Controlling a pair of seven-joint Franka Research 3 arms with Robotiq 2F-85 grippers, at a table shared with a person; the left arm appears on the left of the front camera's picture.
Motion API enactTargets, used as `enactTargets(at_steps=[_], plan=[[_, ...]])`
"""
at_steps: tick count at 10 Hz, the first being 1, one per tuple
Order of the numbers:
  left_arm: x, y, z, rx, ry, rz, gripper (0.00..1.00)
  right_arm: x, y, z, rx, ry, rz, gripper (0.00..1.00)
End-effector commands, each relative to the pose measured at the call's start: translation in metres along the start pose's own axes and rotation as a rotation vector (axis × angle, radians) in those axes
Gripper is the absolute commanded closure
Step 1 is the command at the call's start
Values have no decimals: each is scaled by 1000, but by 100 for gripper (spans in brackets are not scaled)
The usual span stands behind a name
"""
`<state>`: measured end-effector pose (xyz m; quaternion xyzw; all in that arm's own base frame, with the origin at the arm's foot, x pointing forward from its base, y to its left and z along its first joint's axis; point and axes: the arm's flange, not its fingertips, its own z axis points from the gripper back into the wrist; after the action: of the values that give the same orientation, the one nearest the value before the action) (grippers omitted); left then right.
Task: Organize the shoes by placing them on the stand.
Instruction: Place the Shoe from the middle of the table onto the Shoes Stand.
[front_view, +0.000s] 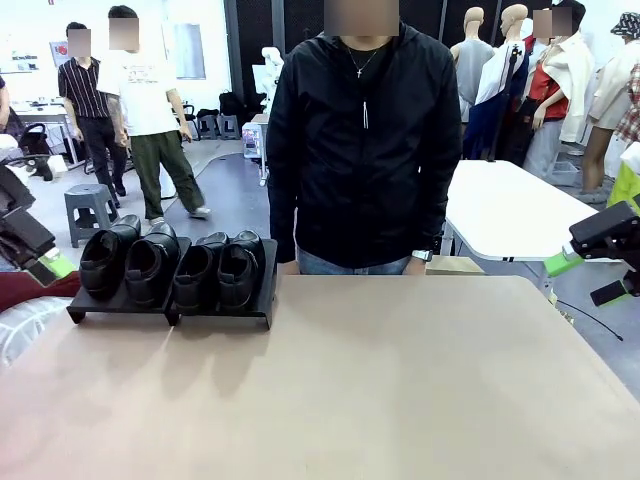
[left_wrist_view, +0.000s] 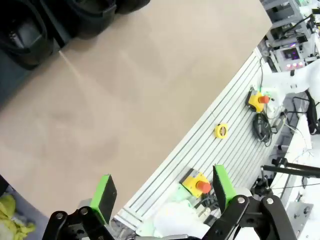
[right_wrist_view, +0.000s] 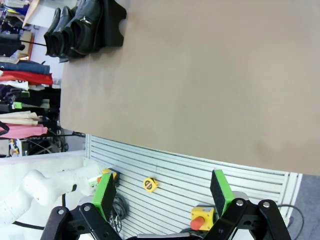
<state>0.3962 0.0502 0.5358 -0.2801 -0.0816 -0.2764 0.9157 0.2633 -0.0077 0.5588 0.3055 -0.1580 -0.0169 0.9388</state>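
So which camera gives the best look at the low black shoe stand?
The front view: the low black flat-topped stand faces the camera whole, four glossy black loafers lined up on it. The right wrist view catches it small and sideways; the left wrist view only an edge.

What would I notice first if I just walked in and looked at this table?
Four shiny black shoes lined up side by side on a low black stand at the far left of the tan table. Right behind the table stands a person in a black jacket. The robot's left hand and right hand hang open over the table's near edge, holding nothing.
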Motion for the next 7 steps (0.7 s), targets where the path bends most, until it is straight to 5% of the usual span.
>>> enactTargets(at_steps=[1, 7], plan=[[6, -2, -1, 3, -21, 16, 0, 1, 0, 1, 37, -1, 23, 0], [6, -2, -1, 3, -21, 16, 0, 1, 0, 1, 37, -1, 23, 0]])
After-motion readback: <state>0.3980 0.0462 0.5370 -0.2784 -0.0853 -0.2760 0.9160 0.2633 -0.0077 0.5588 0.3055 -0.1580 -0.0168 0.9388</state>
